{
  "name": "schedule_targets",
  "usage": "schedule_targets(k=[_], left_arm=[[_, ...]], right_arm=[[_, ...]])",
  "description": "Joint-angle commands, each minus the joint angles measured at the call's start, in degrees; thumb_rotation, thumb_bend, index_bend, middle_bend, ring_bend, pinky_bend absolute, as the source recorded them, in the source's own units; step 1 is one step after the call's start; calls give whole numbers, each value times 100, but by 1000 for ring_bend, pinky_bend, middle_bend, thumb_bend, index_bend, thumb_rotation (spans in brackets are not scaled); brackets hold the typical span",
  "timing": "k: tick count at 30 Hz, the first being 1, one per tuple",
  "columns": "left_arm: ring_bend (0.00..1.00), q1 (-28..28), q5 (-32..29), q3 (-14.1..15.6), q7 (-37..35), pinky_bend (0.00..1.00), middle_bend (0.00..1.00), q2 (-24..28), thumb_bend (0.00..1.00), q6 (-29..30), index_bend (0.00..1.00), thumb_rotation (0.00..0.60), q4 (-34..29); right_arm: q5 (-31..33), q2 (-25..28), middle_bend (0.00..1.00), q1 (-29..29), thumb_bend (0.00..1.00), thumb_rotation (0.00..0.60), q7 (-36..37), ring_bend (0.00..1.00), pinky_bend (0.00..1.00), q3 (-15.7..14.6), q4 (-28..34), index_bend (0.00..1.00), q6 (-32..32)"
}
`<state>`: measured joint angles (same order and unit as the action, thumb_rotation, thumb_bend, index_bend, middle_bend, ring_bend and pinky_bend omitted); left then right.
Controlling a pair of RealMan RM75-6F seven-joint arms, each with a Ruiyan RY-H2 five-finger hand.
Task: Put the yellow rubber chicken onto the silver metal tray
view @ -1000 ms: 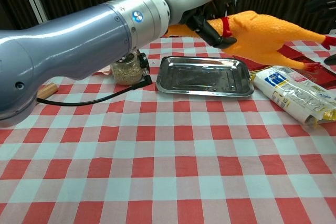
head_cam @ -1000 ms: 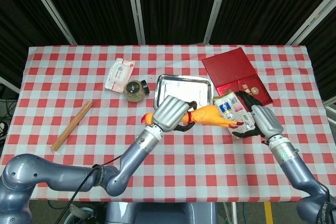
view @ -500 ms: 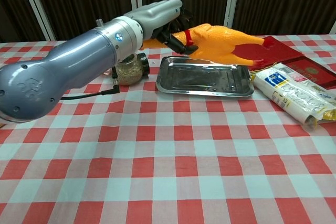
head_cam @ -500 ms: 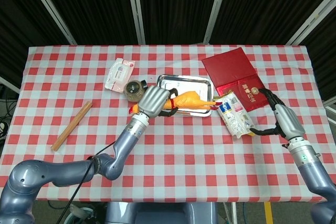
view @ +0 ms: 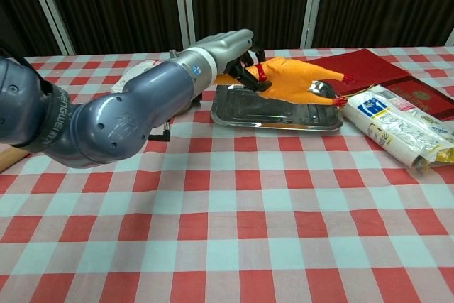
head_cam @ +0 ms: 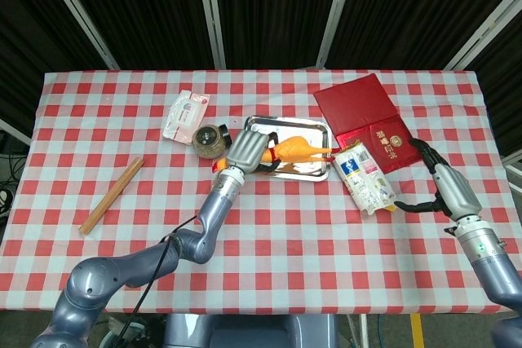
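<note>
The yellow rubber chicken with its red collar lies low over the silver metal tray; whether it touches the tray I cannot tell. My left hand grips it at the neck, over the tray's left end. My right hand hovers at the table's right edge, fingers apart and holding nothing, right of a noodle packet. The chest view does not show the right hand.
A red booklet lies behind the packet. A glass jar sits left of the tray, a white packet beyond it. A wooden stick lies at the left.
My left hand has carried the chicken back and down over the tray. My right hand has let go of its legs and drawn back to the right.
</note>
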<state>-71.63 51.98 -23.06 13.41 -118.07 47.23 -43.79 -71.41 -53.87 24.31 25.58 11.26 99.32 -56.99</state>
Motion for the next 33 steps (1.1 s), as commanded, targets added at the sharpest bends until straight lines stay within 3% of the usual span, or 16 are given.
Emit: schedule_targets(k=[1, 10, 15, 18, 21, 26, 33], left_arm=[[634, -326, -114, -252, -67, 751, 717, -365, 590, -278, 638, 600, 661], [492, -707, -321, -568, -17, 620, 563, -687, 419, -750, 477, 600, 1574], [106, -842, -664, -788, 220, 278, 156, -738, 230, -1190, 129, 600, 1794], [3, -865, -823, -926, 306, 139, 19, -737, 131, -1125, 16, 600, 1765], [0, -827, -860, -965, 367, 77, 0, -713, 86, -984, 0, 600, 1673], [0, -673, -818, -952, 407, 70, 0, -514, 83, -814, 0, 600, 1306], [0, -85, -544, -867, 213, 66, 0, 232, 83, -269, 0, 600, -35]], right_arm=[[19, 27, 0, -18, 115, 600, 25, 0, 87, 13, -3, 0, -4], [58, 31, 0, 11, 115, 600, 94, 0, 87, 60, -43, 0, 79], [62, 67, 0, -6, 114, 600, 167, 0, 87, 85, -53, 0, 83], [58, 94, 0, -18, 114, 600, 206, 0, 87, 100, -49, 0, 79], [28, 99, 0, -28, 114, 600, 223, 0, 87, 89, -44, 0, 83], [-10, 94, 0, -30, 115, 600, 251, 0, 86, 89, -44, 0, 91], [-35, 93, 0, -64, 115, 600, 266, 0, 86, 104, -59, 0, 22]])
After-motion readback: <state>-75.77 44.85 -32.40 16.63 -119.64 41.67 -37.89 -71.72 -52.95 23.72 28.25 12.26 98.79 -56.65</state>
